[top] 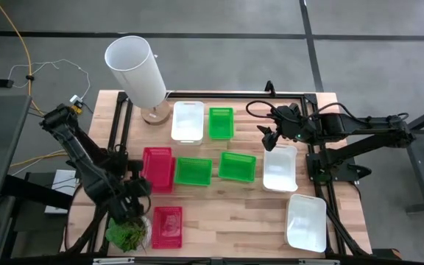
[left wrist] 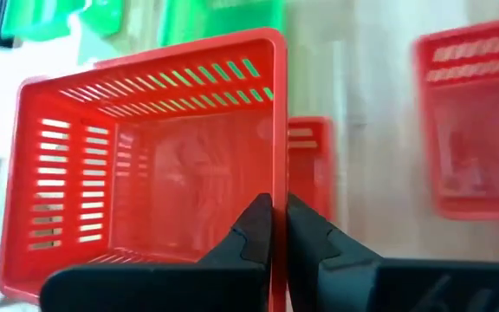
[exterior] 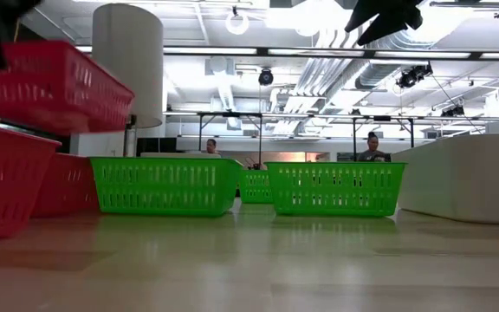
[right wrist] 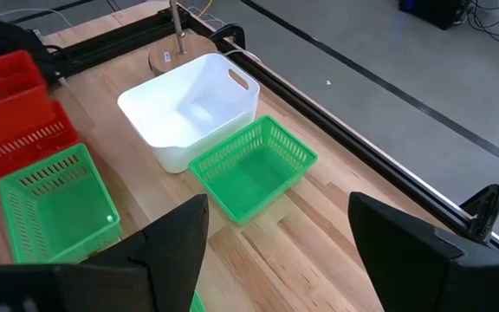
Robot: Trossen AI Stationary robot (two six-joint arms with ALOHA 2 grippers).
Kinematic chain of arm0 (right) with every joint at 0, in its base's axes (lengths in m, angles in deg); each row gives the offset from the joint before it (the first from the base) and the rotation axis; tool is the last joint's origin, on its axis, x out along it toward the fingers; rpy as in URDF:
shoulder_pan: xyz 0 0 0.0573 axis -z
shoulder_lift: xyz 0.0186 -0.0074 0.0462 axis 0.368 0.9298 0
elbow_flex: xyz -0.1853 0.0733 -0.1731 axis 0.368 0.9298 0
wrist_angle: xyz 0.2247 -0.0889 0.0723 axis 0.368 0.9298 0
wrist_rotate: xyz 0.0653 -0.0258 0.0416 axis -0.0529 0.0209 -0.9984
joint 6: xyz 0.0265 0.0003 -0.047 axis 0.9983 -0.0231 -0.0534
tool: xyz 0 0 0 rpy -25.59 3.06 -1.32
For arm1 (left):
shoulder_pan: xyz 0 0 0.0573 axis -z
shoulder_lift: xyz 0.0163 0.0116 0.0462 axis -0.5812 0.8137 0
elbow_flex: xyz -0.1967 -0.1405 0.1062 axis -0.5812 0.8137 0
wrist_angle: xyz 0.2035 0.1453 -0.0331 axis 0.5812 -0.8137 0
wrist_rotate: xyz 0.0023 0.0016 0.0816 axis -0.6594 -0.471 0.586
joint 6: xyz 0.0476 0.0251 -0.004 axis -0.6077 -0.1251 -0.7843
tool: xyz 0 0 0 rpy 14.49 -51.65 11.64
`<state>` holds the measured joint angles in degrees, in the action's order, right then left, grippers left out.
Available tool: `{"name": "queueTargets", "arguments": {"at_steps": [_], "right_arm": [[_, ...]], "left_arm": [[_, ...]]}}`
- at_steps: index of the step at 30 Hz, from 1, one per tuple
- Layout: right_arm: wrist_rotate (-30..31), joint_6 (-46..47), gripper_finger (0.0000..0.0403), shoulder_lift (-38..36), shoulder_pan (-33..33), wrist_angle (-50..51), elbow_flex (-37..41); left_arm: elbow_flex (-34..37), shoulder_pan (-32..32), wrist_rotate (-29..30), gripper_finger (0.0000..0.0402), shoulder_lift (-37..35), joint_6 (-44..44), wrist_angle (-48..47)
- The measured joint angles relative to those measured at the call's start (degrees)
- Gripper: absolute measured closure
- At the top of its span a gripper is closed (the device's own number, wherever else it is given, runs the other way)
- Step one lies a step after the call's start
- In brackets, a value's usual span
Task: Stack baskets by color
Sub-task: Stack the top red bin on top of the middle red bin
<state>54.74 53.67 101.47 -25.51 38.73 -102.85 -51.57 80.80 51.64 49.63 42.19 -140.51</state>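
My left gripper at the table's left is shut on a red basket, which is lifted in the low view. A second red basket sits on the table under it, and a third lies near the front edge. Three green baskets rest on their bottoms mid-table. White baskets stand at the far middle, at the right and at the near right. My right gripper hangs open above the right side, holding nothing. My left gripper pinches one side wall of the red basket at its rim, one finger inside the basket and the other outside. The fingers slant down from the table's left. The basket is lifted clear of the table, open side up and slightly tilted.
A tall white cylinder on a round wooden base stands at the far left. A small green plant sits at the near left corner beside my left arm. Black frame rails border the table. Bare wood shows along the near middle.
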Motion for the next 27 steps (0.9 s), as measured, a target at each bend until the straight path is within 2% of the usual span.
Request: {"name": "queueTargets", "arguments": {"at_steps": [6,9,14,20,27], "right_arm": [[0.0,-0.2,0.0138,0.0,0.0,-0.1,0.0],[0.0,-0.3,0.0138,0.0,0.0,-0.1,0.0],[0.0,-0.4,0.0138,0.0,0.0,-0.1,0.0],[0.0,-0.2,0.0138,0.0,0.0,-0.1,0.0],[0.9,-0.3,0.0138,0.0,0.0,-0.2,0.0]], "left_arm": [[6.2,-1.8,-0.3,0.0401,-8.2,-5.1,9.8],[8.1,-2.2,-1.6,0.0401,-8.7,-5.1,12.2],[8.7,-2.1,-2.2,0.0401,-3.7,-4.5,12.3],[5.7,-2.1,-2.3,0.0401,3.4,-5.5,11.5],[1.7,-2.1,-2.8,0.0401,6.5,-4.3,9.5]]}}
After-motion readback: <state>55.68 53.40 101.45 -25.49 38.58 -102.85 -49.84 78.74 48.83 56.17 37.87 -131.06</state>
